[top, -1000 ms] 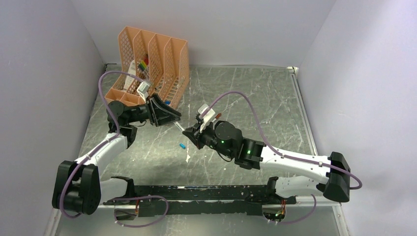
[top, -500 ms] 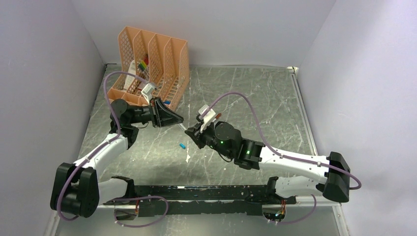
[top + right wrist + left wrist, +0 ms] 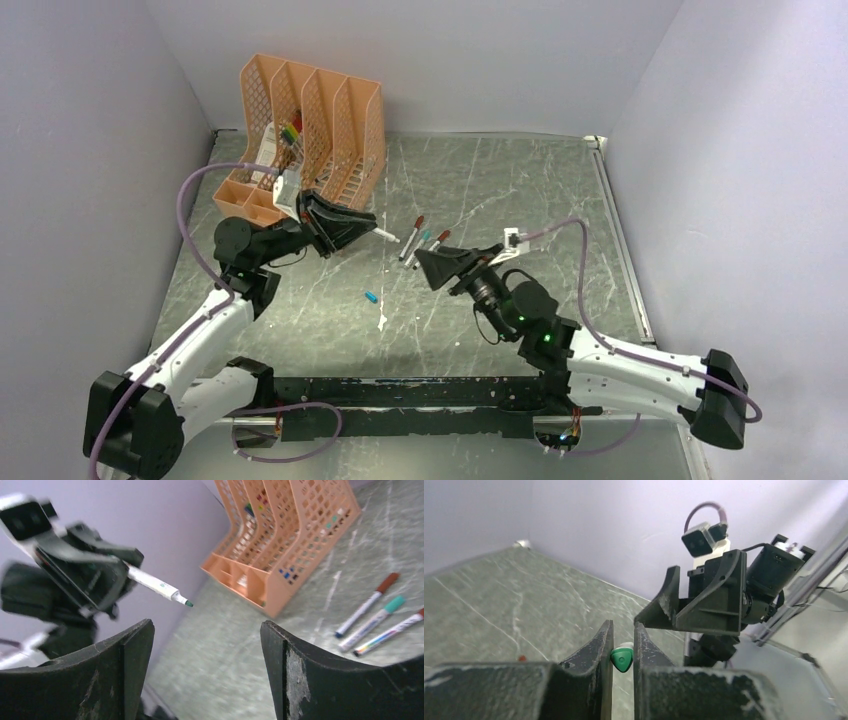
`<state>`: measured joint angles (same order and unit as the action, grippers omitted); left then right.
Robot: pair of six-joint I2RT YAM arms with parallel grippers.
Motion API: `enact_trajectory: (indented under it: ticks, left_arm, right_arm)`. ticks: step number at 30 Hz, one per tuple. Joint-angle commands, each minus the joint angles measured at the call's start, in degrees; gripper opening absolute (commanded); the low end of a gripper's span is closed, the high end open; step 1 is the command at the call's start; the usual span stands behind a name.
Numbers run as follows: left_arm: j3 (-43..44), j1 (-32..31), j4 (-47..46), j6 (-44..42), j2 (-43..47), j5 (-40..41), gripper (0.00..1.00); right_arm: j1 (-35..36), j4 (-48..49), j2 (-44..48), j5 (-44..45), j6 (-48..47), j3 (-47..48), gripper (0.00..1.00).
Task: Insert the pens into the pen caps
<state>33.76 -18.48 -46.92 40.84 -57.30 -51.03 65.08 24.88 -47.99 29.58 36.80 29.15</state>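
Between left gripper (image 3: 623,631) fingers (image 3: 600,647), one pen (image 3: 622,659)

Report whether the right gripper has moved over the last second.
Yes. The right gripper has pulled back to the right in the top view, away from the loose blue cap.

Grey marble table (image 3: 520,190): orange organiser (image 3: 330,120), three capped pens (image 3: 411,239), loose blue cap (image 3: 371,297).

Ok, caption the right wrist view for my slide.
Open right gripper faces the left gripper holding a green-tipped pen; three more pens lie near the orange organizer.
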Motion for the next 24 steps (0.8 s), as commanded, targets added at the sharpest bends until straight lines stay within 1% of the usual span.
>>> enact_trajectory:
  ticks: [1, 3, 6, 7, 9, 11, 14, 16, 19, 22, 24]
  left_arm:
    - [2.3, -3.2, 0.7, -13.2, 0.9, 9.0, 0.07]
    - [0.2, -4.6, -4.4, -15.8, 1.1, 10.7, 0.07]
    - [-5.1, -6.4, -15.5, -23.8, 1.3, 12.2, 0.07]
    - [-6.6, -6.7, -19.0, -25.5, 1.2, 12.2, 0.07]
    - [-7.7, -6.8, -22.6, -27.2, 0.5, 11.7, 0.07]
    - [-8.1, -7.3, -23.2, -29.4, 0.4, 11.4, 0.07]
    - [-8.8, -9.4, -23.2, -35.4, 0.4, 12.9, 0.07]
    - [-8.1, -10.9, -21.6, -38.2, 0.3, 13.9, 0.07]
    - [-6.8, -14.0, -19.7, -42.4, -0.7, 15.2, 0.07]
    - [-5.2, -17.4, -16.5, -46.6, -2.5, 16.1, 0.07]
    - [-5.0, -19.5, -15.8, -48.7, -3.4, 17.4, 0.07]
  right_arm:
    - [-4.1, 18.9, 3.4, -2.4, 18.7, -7.4, 0.77]
    - [-8.1, 22.2, 3.4, -6.7, 23.9, -9.0, 0.76]
    - [-13.1, 28.4, 1.7, -12.4, 33.0, -11.2, 0.75]
    - [-14.3, 30.4, 0.6, -13.7, 35.5, -11.7, 0.74]
    - [-15.8, 33.6, -2.2, -16.1, 39.3, -12.1, 0.74]
    - [-16.3, 35.6, -5.4, -17.9, 41.7, -11.4, 0.74]
    - [-16.3, 39.3, -10.9, -20.4, 45.9, -10.4, 0.75]
    - [-16.2, 46.3, -15.4, -21.0, 49.5, -10.6, 0.76]
    - [-16.3, 53.0, -21.5, -21.9, 53.2, -9.9, 0.77]
    - [-16.2, 55.9, -25.4, -22.7, 54.9, -7.8, 0.77]
    - [-16.3, 55.8, -26.9, -23.1, 55.4, -6.1, 0.77]
